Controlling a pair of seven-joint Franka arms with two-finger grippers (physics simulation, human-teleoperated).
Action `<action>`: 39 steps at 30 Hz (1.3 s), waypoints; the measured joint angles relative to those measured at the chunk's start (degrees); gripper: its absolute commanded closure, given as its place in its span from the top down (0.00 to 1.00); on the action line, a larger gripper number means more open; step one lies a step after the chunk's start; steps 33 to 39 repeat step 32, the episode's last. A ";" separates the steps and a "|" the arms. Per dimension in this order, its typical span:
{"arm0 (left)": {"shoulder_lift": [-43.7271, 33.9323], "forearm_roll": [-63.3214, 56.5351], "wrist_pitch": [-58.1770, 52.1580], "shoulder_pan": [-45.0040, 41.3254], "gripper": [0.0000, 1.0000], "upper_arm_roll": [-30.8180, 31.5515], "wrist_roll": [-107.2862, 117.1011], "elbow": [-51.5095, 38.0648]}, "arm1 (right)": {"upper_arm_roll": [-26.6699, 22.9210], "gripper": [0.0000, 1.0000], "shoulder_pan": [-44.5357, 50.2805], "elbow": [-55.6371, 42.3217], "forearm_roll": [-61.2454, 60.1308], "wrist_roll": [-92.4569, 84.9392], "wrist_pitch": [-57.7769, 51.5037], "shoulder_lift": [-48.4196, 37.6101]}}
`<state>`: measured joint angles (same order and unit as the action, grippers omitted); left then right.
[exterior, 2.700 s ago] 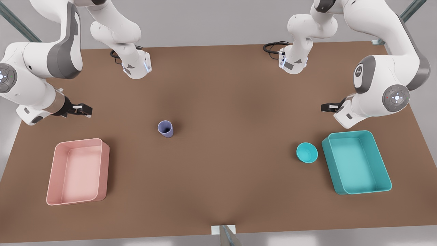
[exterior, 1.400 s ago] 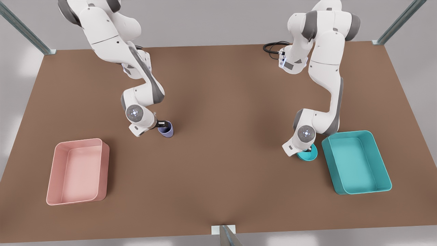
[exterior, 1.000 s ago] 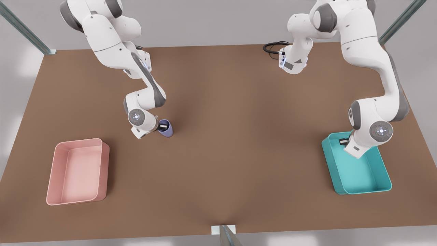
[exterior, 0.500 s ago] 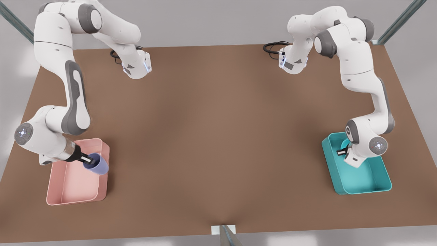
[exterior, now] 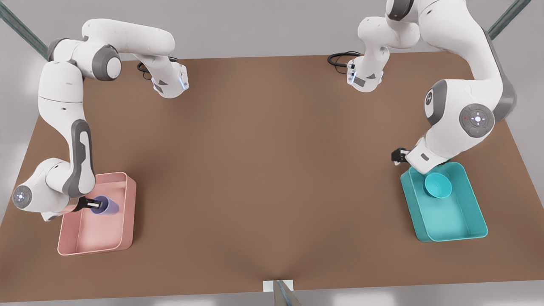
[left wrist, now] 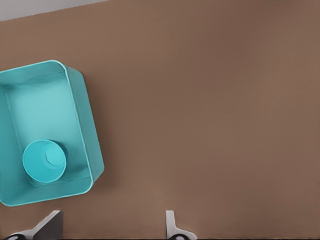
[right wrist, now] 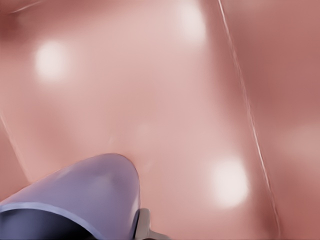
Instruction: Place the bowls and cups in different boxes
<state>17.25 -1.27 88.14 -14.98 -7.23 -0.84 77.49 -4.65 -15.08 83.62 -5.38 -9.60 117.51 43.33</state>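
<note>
Since half a second ago the left tool (exterior: 397, 156) has let the teal bowl (exterior: 438, 185) go and risen, fingers spread wide; the bowl rests in the teal box (exterior: 476, 231) beneath it. The right tool (exterior: 94, 205) has lowered the cup (exterior: 106, 205), still gripped, into the pink box (exterior: 127, 238); release probably remains.
</note>
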 measured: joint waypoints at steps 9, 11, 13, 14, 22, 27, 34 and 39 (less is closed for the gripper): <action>-1.88 -1.05 -8.99 0.13 1.00 0.82 1.09 0.01 | 0.91 1.00 0.62 0.00 2.68 -4.21 -1.43 -5.62; -1.89 -1.10 -9.73 0.13 1.00 0.82 1.26 0.10 | 1.49 1.00 0.67 0.04 2.00 -5.36 -5.02 -10.93; -1.89 -1.12 -10.28 0.13 1.00 0.82 1.42 0.20 | 2.21 1.00 1.76 -0.22 1.35 -6.27 -10.15 -17.38; -1.89 -1.13 -10.51 0.13 1.00 0.82 1.50 0.22 | 2.40 1.00 3.37 -2.06 1.13 -6.16 -13.26 -19.22; -1.89 -1.20 -11.33 0.29 1.00 0.82 1.96 0.23 | 2.23 1.00 16.68 -10.59 5.47 0.93 -31.45 -24.37; -1.96 -1.45 -11.51 0.26 1.00 0.86 2.16 0.23 | 5.29 1.00 12.72 -5.59 7.39 4.01 -35.70 -28.96; -2.06 -2.16 -11.63 0.05 1.00 0.86 2.31 0.23 | 5.52 1.00 12.76 -0.35 7.68 6.42 -36.46 -33.10; -2.06 -2.16 -11.63 0.05 1.00 0.86 2.31 0.23 | 5.52 1.00 12.76 -0.35 7.68 6.42 -36.46 -33.10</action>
